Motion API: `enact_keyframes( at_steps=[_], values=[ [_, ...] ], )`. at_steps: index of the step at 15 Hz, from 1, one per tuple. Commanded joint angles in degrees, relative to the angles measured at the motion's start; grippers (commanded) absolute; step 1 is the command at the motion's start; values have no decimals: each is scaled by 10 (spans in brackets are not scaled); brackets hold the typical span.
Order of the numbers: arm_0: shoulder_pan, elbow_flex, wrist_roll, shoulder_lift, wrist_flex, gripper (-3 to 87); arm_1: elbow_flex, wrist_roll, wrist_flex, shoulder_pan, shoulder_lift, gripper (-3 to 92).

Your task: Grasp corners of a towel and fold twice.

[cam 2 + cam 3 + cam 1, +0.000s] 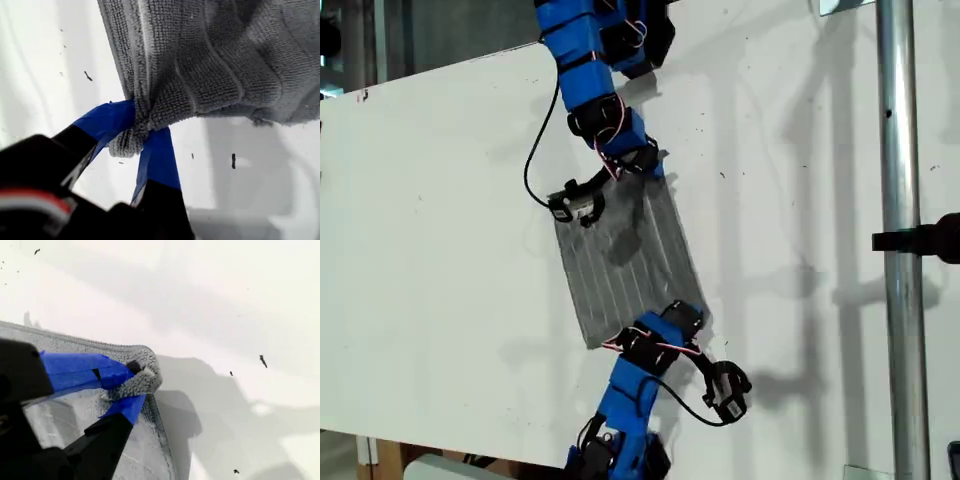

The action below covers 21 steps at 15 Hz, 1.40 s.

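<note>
My first gripper (pixel 141 125) is clamped on a corner (pixel 125 145) of the grey striped towel (pixel 215 65). The two blue-taped fingers (pixel 112 120) pinch the fabric into a bunched tip that pokes out just past them. From that pinch the cloth spreads away ahead of the jaws in soft folds. Its nearer edge is raised off the white table (pixel 40 75), and a shadow lies under it. A few small dark specks (pixel 233 160) dot the table beside the jaws

My second gripper (pixel 136 386) is also closed on a towel corner (pixel 145 365), with the curled tip squeezed between its taped fingers (pixel 80 371). Here the towel (pixel 135 455) lies low and flat behind and under the jaws, with one hemmed edge running back along the upper finger. Beyond the fingertips there is only bare table (pixel 225 300) with shadow and a few specks

In the exterior view the towel (pixel 620 270) lies spread on the table (pixel 440 200) between two blue arms. One arm reaches in from the top and one from the bottom, and each meets a corner on the side of the cloth towards the exterior view's right. I cannot tell from the wrist views which arm is which. A metal pole (pixel 900 200) stands well apart at the exterior view's right
</note>
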Motion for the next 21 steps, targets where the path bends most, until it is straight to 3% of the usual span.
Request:
enact_keyframes(
  at_steps=[1,6,10,13,16,21],
  values=[
    [-40,0,7,61,32,-24,-30,-47,-10,94,-1,-2],
    [-270,64,141,124,56,-24,-160,-254,-62,345,-153,-2],
    [-395,70,220,130,86,-24,-373,-355,-68,451,-301,-2],
    [-455,70,255,180,92,-24,-475,-379,-67,490,-330,-2],
    [-481,105,267,240,91,-24,-441,-377,-72,493,-272,-2],
    [-435,241,229,250,1,-24,-323,-361,-78,462,-261,-2]
  ],
)
